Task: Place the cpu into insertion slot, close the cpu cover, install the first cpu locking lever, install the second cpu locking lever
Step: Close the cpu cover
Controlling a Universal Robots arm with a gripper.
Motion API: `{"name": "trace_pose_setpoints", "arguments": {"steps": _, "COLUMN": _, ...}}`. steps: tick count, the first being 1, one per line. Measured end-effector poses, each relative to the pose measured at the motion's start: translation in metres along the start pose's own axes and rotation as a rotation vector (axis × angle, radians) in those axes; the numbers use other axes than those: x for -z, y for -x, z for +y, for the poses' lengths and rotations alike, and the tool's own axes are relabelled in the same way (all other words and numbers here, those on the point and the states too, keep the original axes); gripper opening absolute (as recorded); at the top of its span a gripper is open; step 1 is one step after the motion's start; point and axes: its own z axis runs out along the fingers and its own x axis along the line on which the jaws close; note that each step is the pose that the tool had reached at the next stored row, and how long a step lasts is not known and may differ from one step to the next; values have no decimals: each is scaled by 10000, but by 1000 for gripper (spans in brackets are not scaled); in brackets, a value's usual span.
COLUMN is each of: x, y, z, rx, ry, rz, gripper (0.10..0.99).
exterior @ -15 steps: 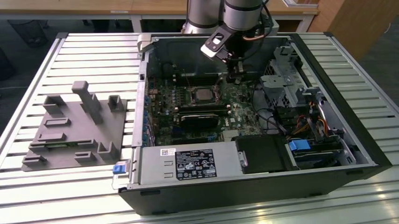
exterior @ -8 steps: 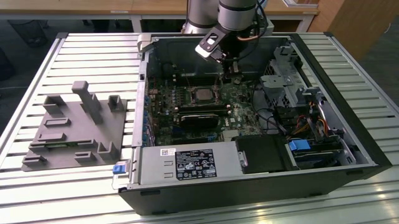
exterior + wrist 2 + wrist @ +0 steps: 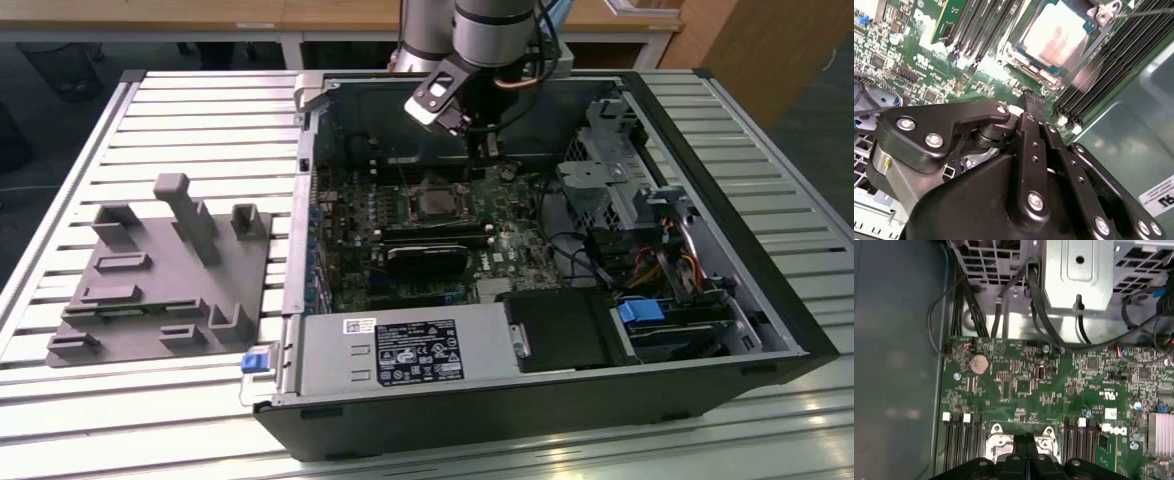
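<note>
The cpu [image 3: 1056,32] in the insertion slot [image 3: 434,197], gripper [image 3: 489,150] near it
The second wrist view shows its silvery top framed by the cpu cover [image 3: 1039,70]; the first wrist view shows the fingers [image 3: 1021,445] pressed together, holding nothing, over the motherboard [image 3: 1019,385].

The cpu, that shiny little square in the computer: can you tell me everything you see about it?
The cpu is a small flat square with a pale silvery metal top that catches the light. It lies flat in its socket on the green motherboard, between rows of long black memory slots. A thin metal frame, the cpu cover, runs round its edges. The gripper, fingers shut, hangs close beside it, not touching it.
</note>
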Motion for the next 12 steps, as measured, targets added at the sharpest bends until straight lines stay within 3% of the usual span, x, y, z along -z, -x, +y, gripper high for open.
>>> {"name": "trace_pose_setpoints", "arguments": {"steps": 12, "x": -37, "y": -3, "z": -85, "rx": -1, "ry": 0, "rz": 0, "gripper": 106}}
